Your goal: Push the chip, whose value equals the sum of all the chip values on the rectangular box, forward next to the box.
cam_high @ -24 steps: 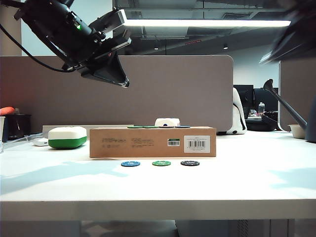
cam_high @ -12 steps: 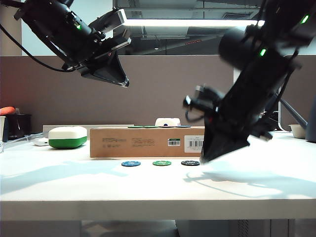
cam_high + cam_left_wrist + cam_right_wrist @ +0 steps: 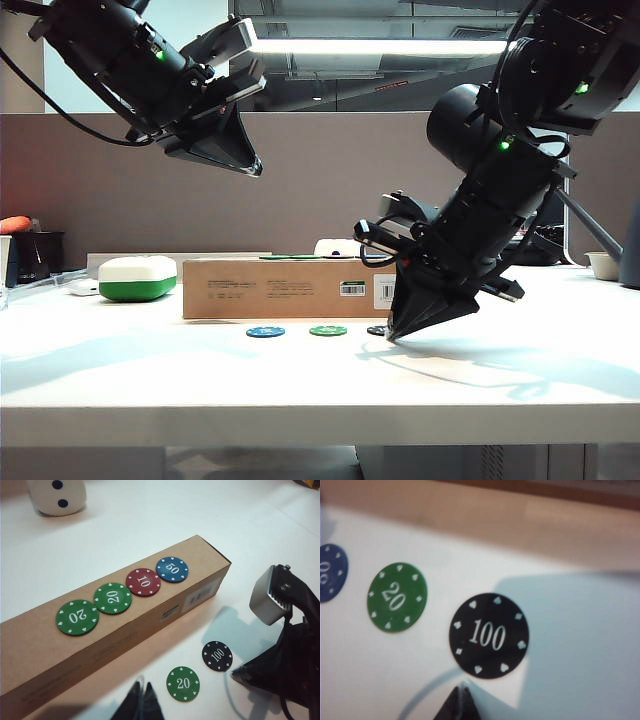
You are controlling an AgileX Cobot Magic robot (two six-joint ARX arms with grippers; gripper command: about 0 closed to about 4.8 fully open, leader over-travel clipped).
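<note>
White tabletop (image 3: 300,380) w/ a grey partition behind it, office ceiling lights above. Rectangular box (image 3: 285,288) lies lengthwise near the middle of the table; white-and-green case (image 3: 137,278) sits just off its left end in the exterior view. On top of the box, per left wrist view: 2 green 20 chips (image 3: 77,617) (image 3: 113,598), 1 red 10 chip (image 3: 143,582), 1 blue 50 chip (image 3: 172,569), in a row, edges close or touching.

On the table in front of the box, 3 chips in a line: blue chip (image 3: 265,331), green 20 chip (image 3: 328,330), and the chip (image 3: 489,635), black, marked 100, at the right end, near the box's label end but apart from it.

Right gripper (image 3: 391,335) is low at the table, tips together in a point just beside the black chip on its near side; right wrist view shows the tips (image 3: 459,700) at the chip's rim, can't tell if touching. Not holding anything.

Left gripper (image 3: 255,168) hangs high over the left part of the table, well above the box; fingers together at the tip (image 3: 142,700), nothing between them.
</note>
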